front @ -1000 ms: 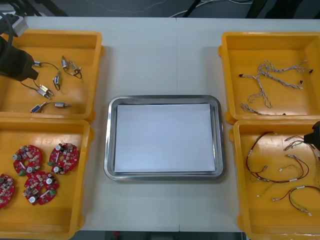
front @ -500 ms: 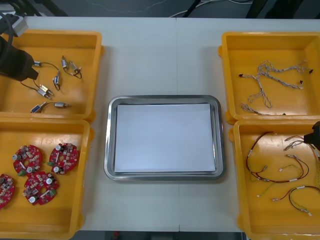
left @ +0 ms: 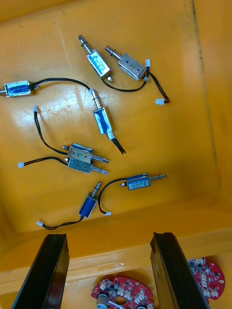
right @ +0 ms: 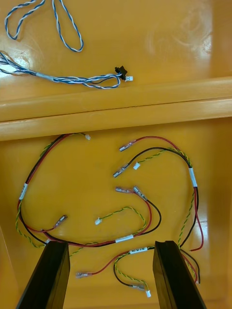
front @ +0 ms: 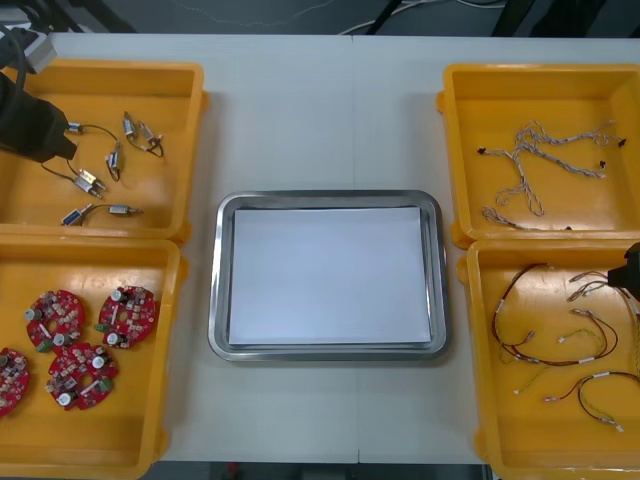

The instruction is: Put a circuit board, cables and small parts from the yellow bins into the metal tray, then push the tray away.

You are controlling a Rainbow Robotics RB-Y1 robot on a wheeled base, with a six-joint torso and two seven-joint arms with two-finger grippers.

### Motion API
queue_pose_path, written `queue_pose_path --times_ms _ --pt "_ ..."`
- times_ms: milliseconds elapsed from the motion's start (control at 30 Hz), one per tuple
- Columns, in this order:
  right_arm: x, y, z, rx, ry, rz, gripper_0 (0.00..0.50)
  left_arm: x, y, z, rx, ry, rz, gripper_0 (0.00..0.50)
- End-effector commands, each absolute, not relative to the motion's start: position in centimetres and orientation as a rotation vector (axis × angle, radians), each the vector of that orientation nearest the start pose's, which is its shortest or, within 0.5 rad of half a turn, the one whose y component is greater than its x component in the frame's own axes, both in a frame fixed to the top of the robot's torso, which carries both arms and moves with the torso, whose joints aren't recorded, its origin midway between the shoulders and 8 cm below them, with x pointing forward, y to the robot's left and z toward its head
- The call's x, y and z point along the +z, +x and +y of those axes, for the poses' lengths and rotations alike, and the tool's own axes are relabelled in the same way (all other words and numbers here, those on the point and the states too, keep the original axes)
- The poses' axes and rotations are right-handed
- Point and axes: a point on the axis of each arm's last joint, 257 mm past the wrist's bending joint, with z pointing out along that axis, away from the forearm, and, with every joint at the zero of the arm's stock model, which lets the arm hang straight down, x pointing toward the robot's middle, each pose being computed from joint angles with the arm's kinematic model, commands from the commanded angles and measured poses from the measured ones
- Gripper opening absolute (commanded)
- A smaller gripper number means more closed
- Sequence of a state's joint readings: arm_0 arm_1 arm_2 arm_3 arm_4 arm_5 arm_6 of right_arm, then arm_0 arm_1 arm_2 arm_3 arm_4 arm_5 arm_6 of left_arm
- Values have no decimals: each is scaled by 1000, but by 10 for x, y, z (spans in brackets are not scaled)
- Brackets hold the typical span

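Tray (front: 218, 290) sits mid-frame on the worktop (front: 320, 110), shiny rim, white inside, nothing loaded yet. It looks rigid and light, so it should slide on a push but may twist if hit off-centre. Yellow bins (front: 170, 100) stand two per side. Left hand (left: 108, 239) is above the upper-left bin, fingers apart and empty. Right hand (right: 111, 245) is at the right edge of the frame over the lower-right bin, also spread and holding nothing. Circuit boards (front: 127, 315), lower left: four round red discs, lying flat and studded with components. They are stiff but probably delicate, so pinch across the edge rather than on the parts. Red and yellow cables (right: 96, 241), lower right, are thin, limp and overlapping. One will likely drag its neighbours, so grab mid-loop where a strand lies alone. Twisted blue and white cables (front: 545, 150), upper right, are equally floppy. Small metal parts (left: 103, 120), upper left: silvery-blue bodies with a pin and a black lead. They look hard and slick, so clamp the body, not the lead.
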State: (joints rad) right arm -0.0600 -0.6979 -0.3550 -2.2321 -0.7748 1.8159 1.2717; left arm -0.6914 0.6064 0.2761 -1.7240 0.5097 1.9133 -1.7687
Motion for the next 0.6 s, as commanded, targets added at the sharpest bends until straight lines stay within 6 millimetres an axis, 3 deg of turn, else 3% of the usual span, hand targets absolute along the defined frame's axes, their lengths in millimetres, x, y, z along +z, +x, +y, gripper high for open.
queue_pose_path --times_ms 33,600 --pt "-180 372 -372 21 129 2593 500 -71 504 390 200 278 2502 500" --pt "-180 372 -372 21 129 2593 500 -71 504 390 200 278 2502 500"
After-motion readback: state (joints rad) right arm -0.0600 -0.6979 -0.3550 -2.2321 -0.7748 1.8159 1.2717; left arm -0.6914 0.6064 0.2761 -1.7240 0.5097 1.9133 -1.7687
